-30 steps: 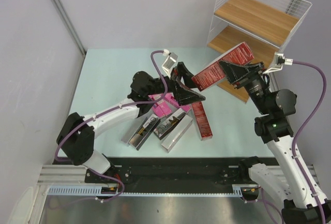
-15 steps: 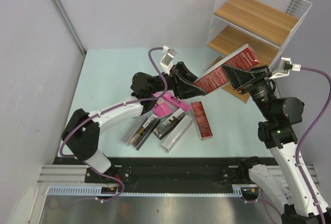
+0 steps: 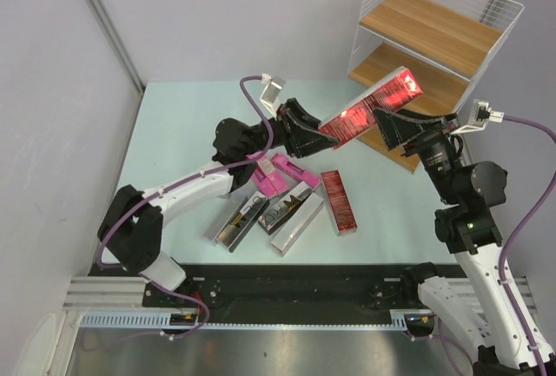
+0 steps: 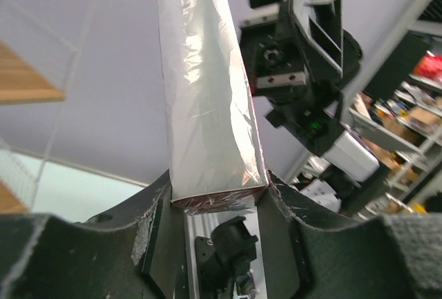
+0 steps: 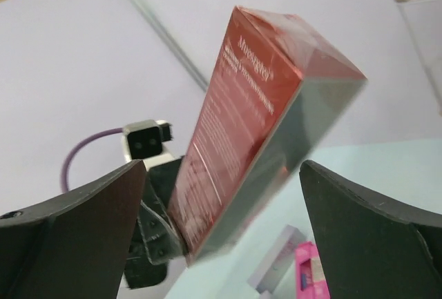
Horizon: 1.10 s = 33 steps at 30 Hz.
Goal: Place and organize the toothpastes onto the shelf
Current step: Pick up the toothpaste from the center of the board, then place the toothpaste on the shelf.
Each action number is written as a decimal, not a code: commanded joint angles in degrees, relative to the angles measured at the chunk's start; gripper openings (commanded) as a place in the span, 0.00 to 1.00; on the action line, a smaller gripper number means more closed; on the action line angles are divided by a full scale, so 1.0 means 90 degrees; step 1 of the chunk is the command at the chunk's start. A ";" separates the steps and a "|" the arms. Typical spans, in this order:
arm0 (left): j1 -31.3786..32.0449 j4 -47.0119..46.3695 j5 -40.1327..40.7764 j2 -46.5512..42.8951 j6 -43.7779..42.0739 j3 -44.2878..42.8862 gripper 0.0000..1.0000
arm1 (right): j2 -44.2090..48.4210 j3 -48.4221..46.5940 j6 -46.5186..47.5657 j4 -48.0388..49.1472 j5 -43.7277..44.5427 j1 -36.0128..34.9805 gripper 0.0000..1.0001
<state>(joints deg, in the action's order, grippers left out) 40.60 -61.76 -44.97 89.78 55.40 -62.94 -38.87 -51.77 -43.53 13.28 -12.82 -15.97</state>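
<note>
A dark red toothpaste carton [image 3: 372,105] hangs slanted in the air in front of the shelf [image 3: 426,29]. My left gripper [image 3: 314,135] is shut on its lower left end. In the left wrist view the carton [image 4: 207,105] rises from between the jaws of the left gripper [image 4: 217,199], which press its two sides. My right gripper [image 3: 405,122] stands wide open around the carton's middle. In the right wrist view the carton [image 5: 255,105] sits free between the spread fingers [image 5: 76,230]. Another dark red carton [image 3: 339,201], pink cartons [image 3: 291,169] and silver-grey cartons [image 3: 295,215] lie on the table.
The shelf stands at the table's far right corner, with white wire sides and wooden boards; the held carton's top end is close to its lower board [image 3: 404,72]. The loose cartons lie bunched between the two arms, near the table's front edge [image 3: 287,259].
My left gripper has shut on the carton's lower end, and then my right gripper opened off it. The carton has kept about the same slant and shifted only slightly.
</note>
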 commanded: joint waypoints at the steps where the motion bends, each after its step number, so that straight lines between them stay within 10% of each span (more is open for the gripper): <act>1: -0.0282 0.0949 0.0885 -0.0639 -0.0383 -0.0009 0.22 | 0.0197 -0.0059 0.0519 -0.1005 0.0973 -0.0003 1.00; 18: -0.0380 0.3236 0.1051 -0.0357 -0.1086 -0.1492 0.20 | 0.0618 -0.0068 0.1438 -0.4366 0.3475 -0.0150 1.00; 33: -0.0419 0.6374 0.1081 0.2836 -0.0962 -0.7465 0.18 | 0.1018 -0.0059 0.1643 -0.4415 0.3163 -0.0160 1.00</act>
<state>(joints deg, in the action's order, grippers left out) 37.30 -8.27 -36.14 110.50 44.51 -118.58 -31.24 -51.75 -30.02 -26.33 16.03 -17.19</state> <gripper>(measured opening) 0.465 0.995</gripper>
